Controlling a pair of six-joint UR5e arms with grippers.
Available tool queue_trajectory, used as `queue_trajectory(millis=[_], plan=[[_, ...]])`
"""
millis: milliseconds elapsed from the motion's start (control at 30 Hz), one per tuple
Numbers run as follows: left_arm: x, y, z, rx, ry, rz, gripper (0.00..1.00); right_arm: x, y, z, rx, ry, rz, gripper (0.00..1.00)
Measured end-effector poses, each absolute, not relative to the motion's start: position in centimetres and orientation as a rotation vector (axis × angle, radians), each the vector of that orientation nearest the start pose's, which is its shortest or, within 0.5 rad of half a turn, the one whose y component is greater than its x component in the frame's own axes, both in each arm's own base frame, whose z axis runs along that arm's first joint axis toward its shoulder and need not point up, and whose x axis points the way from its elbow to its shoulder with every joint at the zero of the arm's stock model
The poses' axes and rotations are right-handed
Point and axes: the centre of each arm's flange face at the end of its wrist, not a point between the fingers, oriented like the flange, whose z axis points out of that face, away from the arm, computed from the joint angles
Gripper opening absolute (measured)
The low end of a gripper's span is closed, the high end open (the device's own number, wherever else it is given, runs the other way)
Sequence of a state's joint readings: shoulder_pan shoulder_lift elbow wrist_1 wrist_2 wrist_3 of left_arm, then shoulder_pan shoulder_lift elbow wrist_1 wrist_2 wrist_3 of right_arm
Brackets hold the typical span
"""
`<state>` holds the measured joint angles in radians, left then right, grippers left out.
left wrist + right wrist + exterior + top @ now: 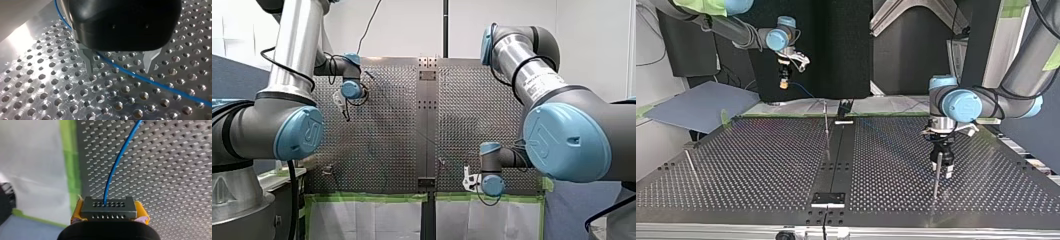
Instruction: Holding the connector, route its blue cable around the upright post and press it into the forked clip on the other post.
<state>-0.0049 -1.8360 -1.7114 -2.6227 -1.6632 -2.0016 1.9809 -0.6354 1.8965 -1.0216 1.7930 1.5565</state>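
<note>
My right gripper (pixel 109 216) has its yellow pads shut on a dark grey connector (pixel 109 208). The blue cable (pixel 117 162) leaves the connector's face and runs out over the perforated plate. In the top view this gripper (pixel 783 82) hangs raised near the far edge at the view's left. My left gripper (pixel 120 66) stands open just above the plate, its two metal fingers (pixel 88 61) on either side of the blue cable (pixel 150 81), which passes below them untouched. In the top view my left gripper (pixel 942 162) sits right behind a thin upright post (pixel 936 177). Another thin post (pixel 826 125) rises near the middle.
A third short post (pixel 690 162) stands at the top view's left. A dark centre strip with a black bracket (pixel 828 199) divides the plate. Green tape (pixel 71 165) and white sheeting border the plate's edge beside my right gripper.
</note>
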Motion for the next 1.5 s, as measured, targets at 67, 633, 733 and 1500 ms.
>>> queue_trajectory(millis=[67, 633, 733, 1500], plan=[[58.1, -12.7, 33.0, -0.383, 1.414, -0.288, 1.0, 30.6, -43.6, -9.1, 1.57, -1.224, 1.147, 0.0], [58.0, -12.8, 33.0, -0.383, 1.417, -0.287, 1.0, 28.5, -40.1, -16.5, 1.667, -1.229, 1.131, 0.0], [58.0, -12.8, 33.0, -0.383, 1.417, -0.287, 1.0, 28.4, -39.8, -17.5, 1.684, -1.23, 1.121, 0.0], [57.4, -13.9, 32.6, -0.387, 1.451, -0.299, 1.0, 29.5, -45.3, -13.9, 1.608, -1.113, 1.281, 0.0]])
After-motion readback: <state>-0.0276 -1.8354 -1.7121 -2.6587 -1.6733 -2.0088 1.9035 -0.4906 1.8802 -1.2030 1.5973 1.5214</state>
